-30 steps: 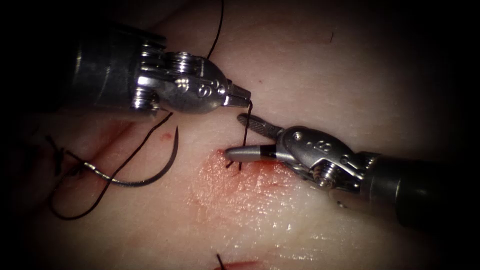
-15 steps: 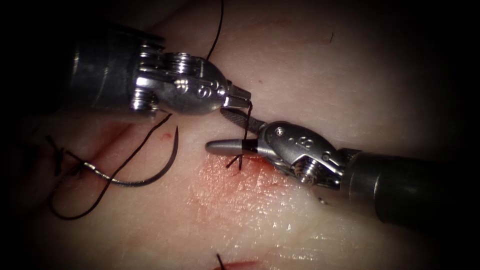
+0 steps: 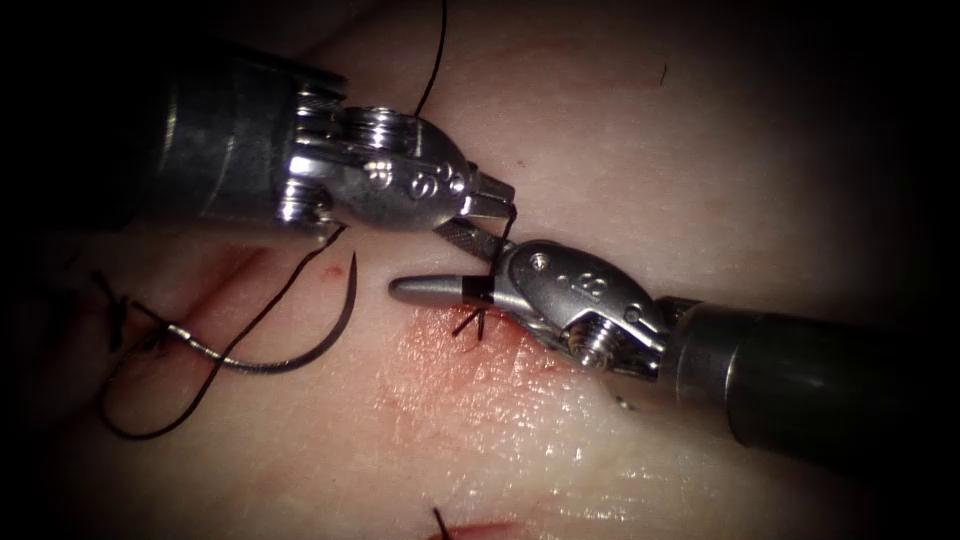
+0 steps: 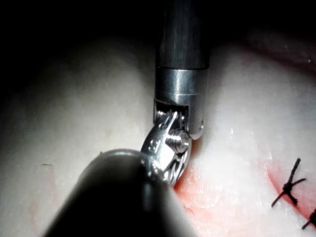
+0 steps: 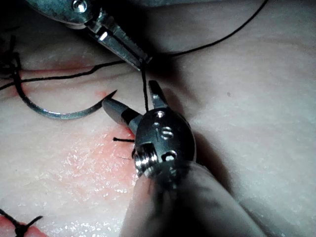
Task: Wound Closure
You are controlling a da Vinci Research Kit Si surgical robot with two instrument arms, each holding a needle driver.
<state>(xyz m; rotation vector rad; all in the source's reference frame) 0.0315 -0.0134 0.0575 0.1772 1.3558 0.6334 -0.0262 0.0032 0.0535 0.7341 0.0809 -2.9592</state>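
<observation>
Left claw [image 3: 490, 200] clamps the thread [image 3: 497, 250]; right claw [image 3: 445, 262] gapes astride it, needle [image 3: 290, 355] lying free.

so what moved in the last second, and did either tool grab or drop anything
The right tool, jaws open, slid left along the tissue until the upright thread stood between its jaws. The left tool shifted slightly right, shut on that thread throughout. Nothing was grabbed or dropped. The needle stayed lying free left of the knot.
</observation>
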